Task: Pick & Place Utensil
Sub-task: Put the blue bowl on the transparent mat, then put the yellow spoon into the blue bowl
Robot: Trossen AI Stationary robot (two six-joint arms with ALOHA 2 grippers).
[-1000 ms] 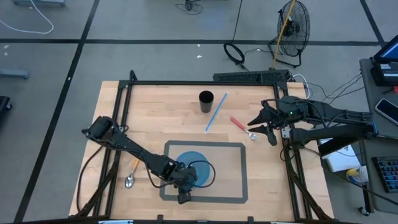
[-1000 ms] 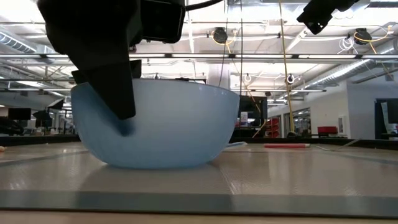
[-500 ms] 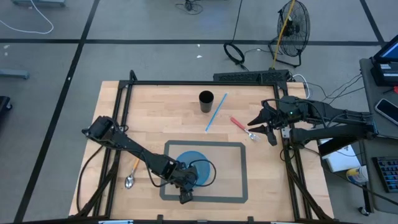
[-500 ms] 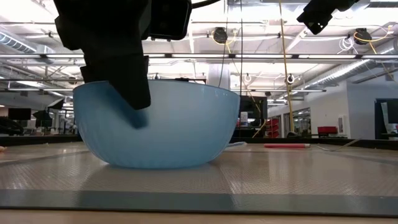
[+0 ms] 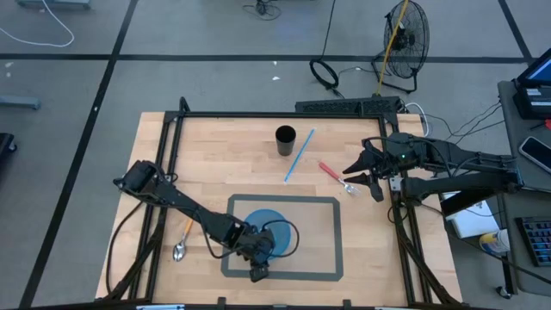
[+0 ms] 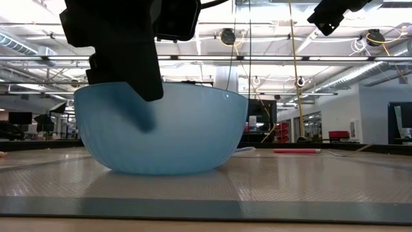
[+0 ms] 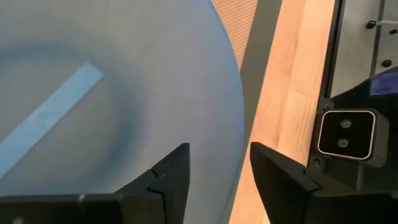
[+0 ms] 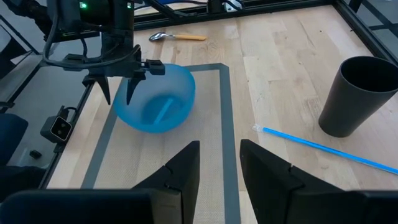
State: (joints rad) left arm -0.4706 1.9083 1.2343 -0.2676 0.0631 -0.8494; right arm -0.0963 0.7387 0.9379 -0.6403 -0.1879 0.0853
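A light blue bowl point(image 5: 269, 232) stands on the grey-framed mat near the table's near edge; its base rests on the mat in the low view point(image 6: 161, 129). A pale blue flat utensil point(image 7: 50, 112) lies inside it. My left gripper point(image 5: 256, 269) is open over the bowl's near rim point(image 7: 239, 143), one finger inside it and one outside. My right gripper point(image 5: 355, 175) is open and hovers at the table's right, beside a red-handled fork point(image 5: 331, 171) lying flat. An orange-handled spoon point(image 5: 182, 239) lies left of the mat.
A black cup point(image 5: 285, 139) stands toward the far edge, with a blue straw point(image 5: 300, 155) lying beside it. The black frame rails point(image 5: 258, 114) border the table. Bare wood lies between the mat and the cup.
My left gripper has risen along the bowl's near wall and shifted a little toward the table's right, still open. The bowl has stayed where it was on the mat.
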